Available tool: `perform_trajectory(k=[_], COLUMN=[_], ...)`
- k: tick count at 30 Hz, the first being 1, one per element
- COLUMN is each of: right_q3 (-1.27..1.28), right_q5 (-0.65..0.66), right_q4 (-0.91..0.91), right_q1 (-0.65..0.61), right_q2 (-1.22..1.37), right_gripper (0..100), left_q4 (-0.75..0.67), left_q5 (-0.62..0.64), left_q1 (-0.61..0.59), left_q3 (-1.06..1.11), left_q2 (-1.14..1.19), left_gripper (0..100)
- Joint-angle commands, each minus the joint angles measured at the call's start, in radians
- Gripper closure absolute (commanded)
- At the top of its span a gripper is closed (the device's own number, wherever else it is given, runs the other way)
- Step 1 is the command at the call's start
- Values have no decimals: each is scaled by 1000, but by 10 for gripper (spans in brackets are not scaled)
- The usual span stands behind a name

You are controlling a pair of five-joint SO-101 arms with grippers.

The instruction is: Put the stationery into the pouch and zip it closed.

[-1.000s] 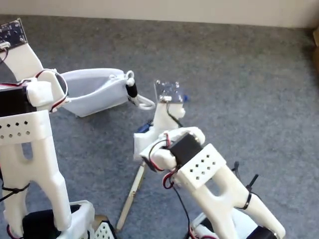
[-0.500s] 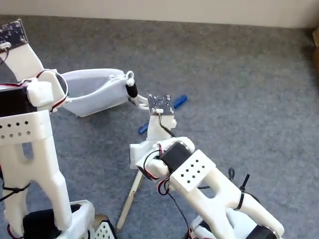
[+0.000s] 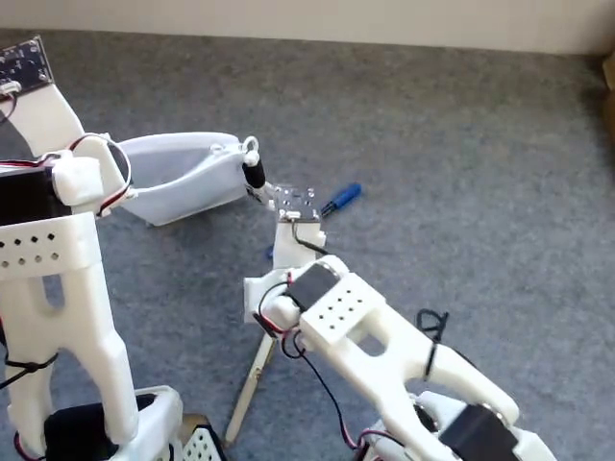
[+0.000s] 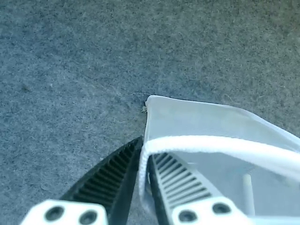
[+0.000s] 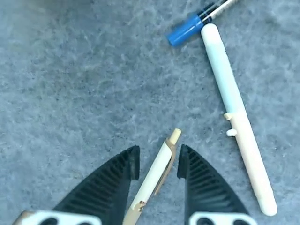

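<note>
- The left arm [image 3: 58, 259] stands tall at the table's left side. Its left gripper [image 4: 143, 154] is raised above the carpet [image 3: 461, 144], its ribbed fingers [image 4: 110, 180] pressed together on the rim of the pouch [image 3: 178, 178].
- The white pouch hangs in the air, mouth open, well apart from the loose pens.
- The right arm [image 3: 365, 327] leans forward across the middle, wrist bent down. Its right gripper [image 5: 158, 157] is spread, one finger on each side of the tip of a beige pen [image 5: 157, 176].
- The beige pen lies flat between the two arms, running back towards their bases.
- A white pen [image 5: 234, 112] lies just beside the right gripper, apart from the beige one.
- A blue-capped pen [image 5: 186, 30] lies at the white pen's far end; whether they touch cannot be told. From above, the right wrist covers its middle.
</note>
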Motion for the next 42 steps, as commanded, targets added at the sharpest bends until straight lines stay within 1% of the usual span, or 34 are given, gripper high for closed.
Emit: perform_trajectory(k=[1, 13, 17, 27, 32, 36, 42], right_q3=[-18, -21, -15, -24, -22, -22, -22], right_q5=[-12, -12, -12, -12, -11, -11, -3], right_q4=[-22, -25, -91, -102, -151, -151, -151], right_q1=[-7, -5, -4, -8, -8, -39, -56], right_q2=[28, 151, 185, 274, 315, 340, 358], right_gripper=[868, 868, 868, 868, 868, 870, 993], left_q4=[-20, -20, -20, -20, -20, -20, -20], left_q5=[12, 12, 12, 12, 12, 12, 12], left_q1=[-19, -19, -19, -19, -19, -19, -19], left_q3=[8, 8, 8, 8, 8, 8, 8], left_q2=[4, 4, 4, 4, 4, 4, 4], left_gripper=[992, 992, 992, 992, 992, 992, 992])
